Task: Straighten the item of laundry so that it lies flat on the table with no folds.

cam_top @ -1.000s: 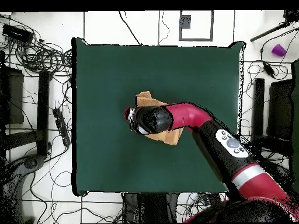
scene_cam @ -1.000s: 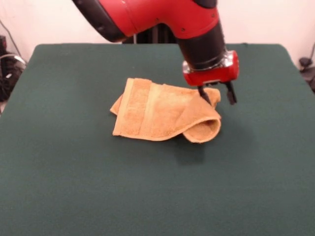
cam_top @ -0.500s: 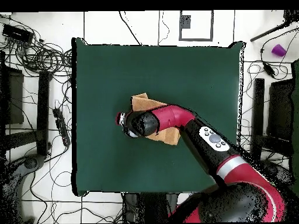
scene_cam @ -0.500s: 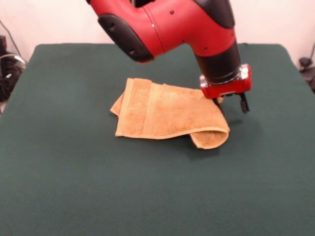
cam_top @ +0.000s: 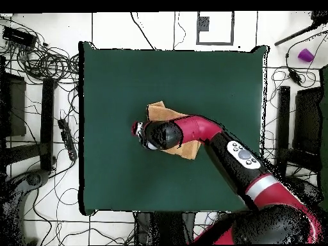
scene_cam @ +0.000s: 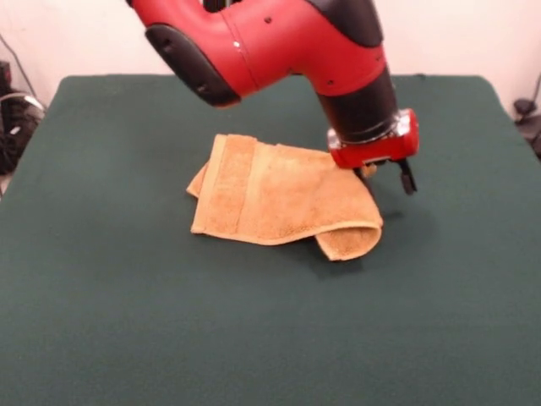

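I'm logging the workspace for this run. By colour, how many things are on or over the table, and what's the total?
Orange-tan: 1, the towel, folded over
Red and black: 1, the arm with its hand at the towel's edge
Total: 2

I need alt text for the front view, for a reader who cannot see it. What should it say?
An orange-tan towel lies folded over itself on a dark green table, its right end rolled under in a loop. A red and black robot arm reaches down from above, and its tool sits at the towel's far right corner, fingers apart.
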Controlling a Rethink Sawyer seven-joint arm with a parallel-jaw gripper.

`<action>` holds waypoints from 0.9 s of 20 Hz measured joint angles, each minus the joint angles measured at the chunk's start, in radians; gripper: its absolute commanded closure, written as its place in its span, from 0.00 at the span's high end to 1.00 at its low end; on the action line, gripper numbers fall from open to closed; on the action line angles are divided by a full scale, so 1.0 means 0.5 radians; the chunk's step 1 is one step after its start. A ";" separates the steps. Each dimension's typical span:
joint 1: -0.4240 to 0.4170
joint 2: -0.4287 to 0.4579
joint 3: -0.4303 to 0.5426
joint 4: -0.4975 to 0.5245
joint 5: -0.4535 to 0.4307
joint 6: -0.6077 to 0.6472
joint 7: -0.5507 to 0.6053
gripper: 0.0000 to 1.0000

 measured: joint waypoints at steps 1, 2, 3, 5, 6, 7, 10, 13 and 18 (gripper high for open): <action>-0.013 -0.009 0.006 0.002 0.017 0.014 0.000 1.00; -0.028 -0.021 0.015 0.003 0.042 0.035 0.000 1.00; -0.050 -0.045 0.030 0.003 0.082 0.084 0.000 1.00; -0.076 -0.078 0.050 0.003 0.133 0.151 0.000 1.00; -0.082 -0.088 0.055 0.003 0.143 0.170 0.000 1.00; -0.102 -0.124 0.074 0.003 0.181 0.241 0.000 1.00; -0.119 -0.174 0.092 0.003 0.214 0.314 0.000 1.00; -0.123 -0.212 0.105 0.003 0.223 0.343 0.000 1.00; -0.138 -0.269 0.130 0.003 0.224 0.353 0.000 1.00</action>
